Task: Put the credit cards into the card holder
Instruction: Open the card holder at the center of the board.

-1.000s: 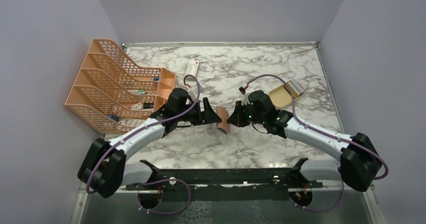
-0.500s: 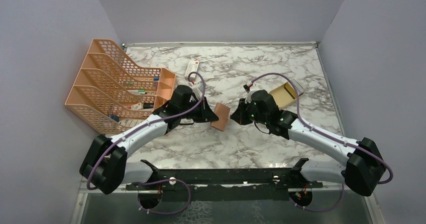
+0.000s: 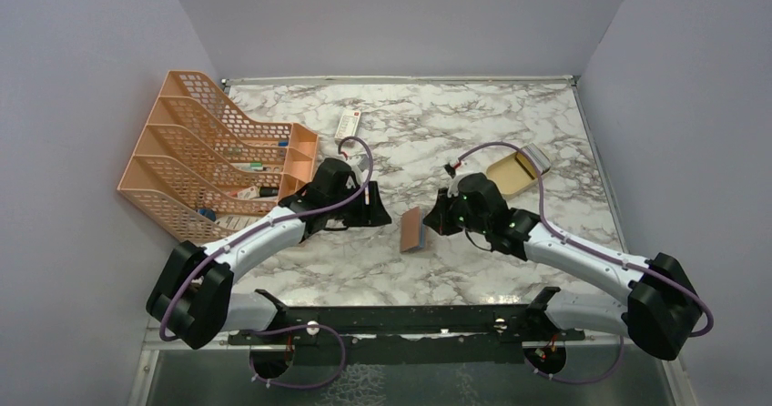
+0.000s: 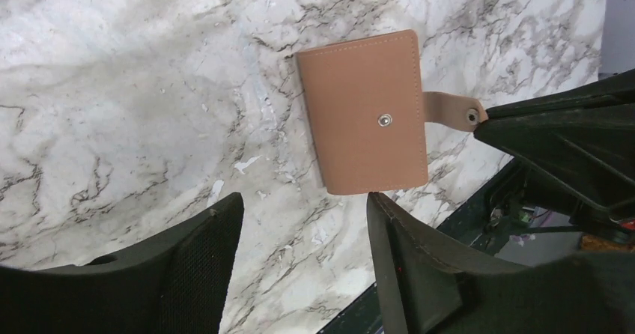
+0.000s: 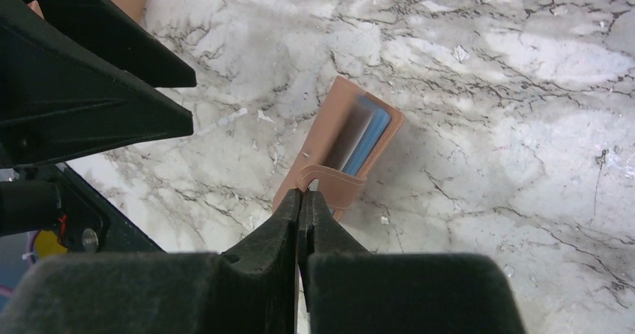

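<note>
Letting go is the change: my left jaws (image 4: 303, 205), up against the card holder (image 4: 367, 120) a moment back, now stand well apart with nothing between them. The holder has come nearer, toward 6 o'clock on the surface (image 3: 437, 124). My right jaws (image 5: 301, 198) are pressed fully together on its clasp tab (image 4: 449, 111), so the holder hangs from them, tilted. Inside it I see a pale blue card (image 5: 372, 141) with a greyish one beside it, blurred, so part of the job looks done. Farther off at 1 o'clock sits the tan box (image 3: 503, 177), with what seems to be a small stack of cards (image 3: 535, 157) at its far edge. Those, I judge, are still to be loaded.
</note>
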